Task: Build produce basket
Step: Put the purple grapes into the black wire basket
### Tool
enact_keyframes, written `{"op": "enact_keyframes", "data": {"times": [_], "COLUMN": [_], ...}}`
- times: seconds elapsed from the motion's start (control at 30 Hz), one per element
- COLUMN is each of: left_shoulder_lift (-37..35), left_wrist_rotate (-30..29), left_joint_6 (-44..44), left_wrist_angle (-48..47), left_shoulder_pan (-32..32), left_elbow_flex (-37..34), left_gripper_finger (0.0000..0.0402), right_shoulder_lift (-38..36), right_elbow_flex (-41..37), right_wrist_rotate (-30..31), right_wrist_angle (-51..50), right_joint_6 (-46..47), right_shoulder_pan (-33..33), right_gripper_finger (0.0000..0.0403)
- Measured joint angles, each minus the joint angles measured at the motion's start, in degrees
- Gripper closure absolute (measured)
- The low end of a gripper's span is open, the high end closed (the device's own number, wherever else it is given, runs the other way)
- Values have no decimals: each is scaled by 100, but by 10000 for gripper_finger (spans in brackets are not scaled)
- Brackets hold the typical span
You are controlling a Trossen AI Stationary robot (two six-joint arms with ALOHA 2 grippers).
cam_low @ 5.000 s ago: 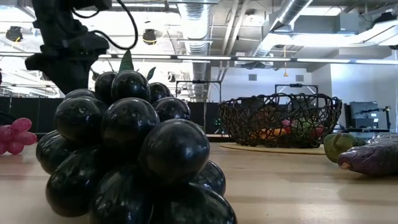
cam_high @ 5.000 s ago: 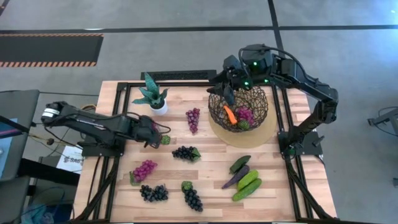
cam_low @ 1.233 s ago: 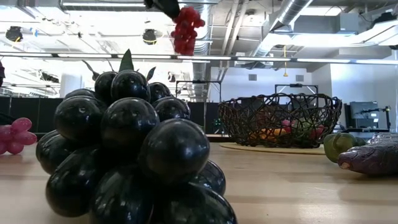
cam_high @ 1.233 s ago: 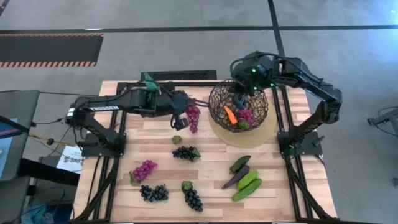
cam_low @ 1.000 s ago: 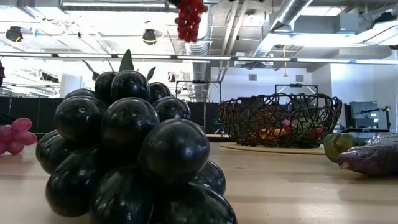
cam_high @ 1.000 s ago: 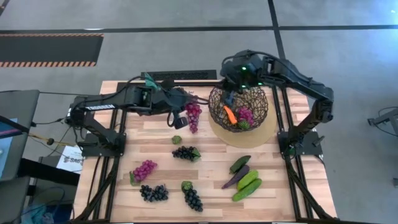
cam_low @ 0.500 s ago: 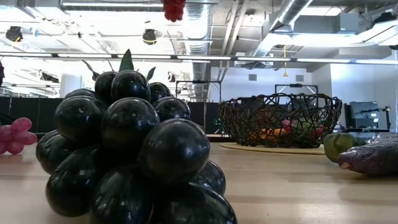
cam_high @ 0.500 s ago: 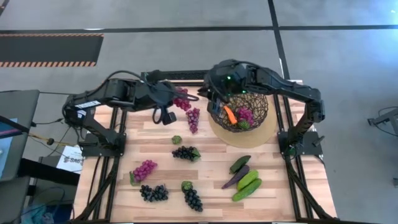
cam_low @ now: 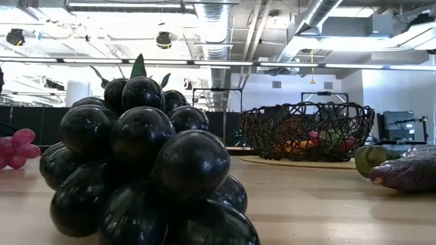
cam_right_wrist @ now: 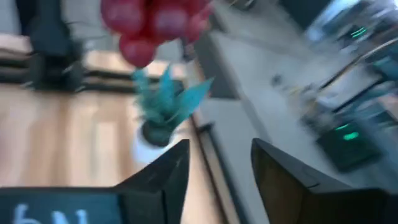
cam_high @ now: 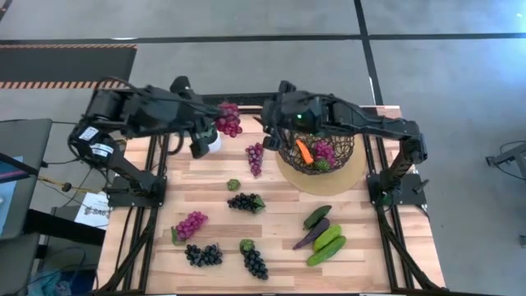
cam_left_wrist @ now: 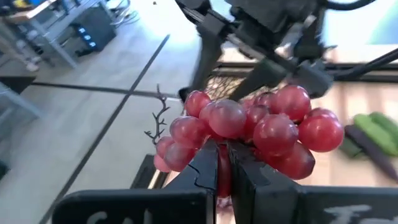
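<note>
Left gripper clamps magenta grapes; right gripper parted, empty; black grapes block, we think, much of low view.

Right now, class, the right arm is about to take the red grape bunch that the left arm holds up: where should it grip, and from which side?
Probably the free lower half of the red grape bunch. The left end effector is shut on the bunch's near side, so the grapes facing the basket are clear. The open right end effector should come from that basket side, closing across the cluster's width.
</note>
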Motion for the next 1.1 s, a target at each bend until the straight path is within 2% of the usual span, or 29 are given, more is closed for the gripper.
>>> {"op": "enact_keyframes", "data": {"times": [0.13,0.2,0.47,0.83,1.1], "left_shoulder_lift": [-141,-164,-170,-170,-164], "left_wrist_rotate": [228,265,255,89,113], "left_joint_6": [-126,-236,-320,-347,-347], "left_wrist_angle": [55,31,-7,-7,-7], "left_shoulder_pan": [-10,-10,-10,-10,-10], "left_elbow_flex": [-70,-78,-89,-89,-89], "left_gripper_finger": [401,401,401,401,401], "right_shoulder_lift": [105,176,464,498,537], "right_elbow_flex": [-28,-14,-6,-17,-14], "right_wrist_rotate": [821,1010,1046,1025,1048], "right_wrist_angle": [300,588,1153,1756,1902], "right_joint_6": [-364,-484,-515,-582,-250], "right_shoulder_pan": [199,294,482,928,847], "right_gripper_finger": [167,154,143,143,143]}}
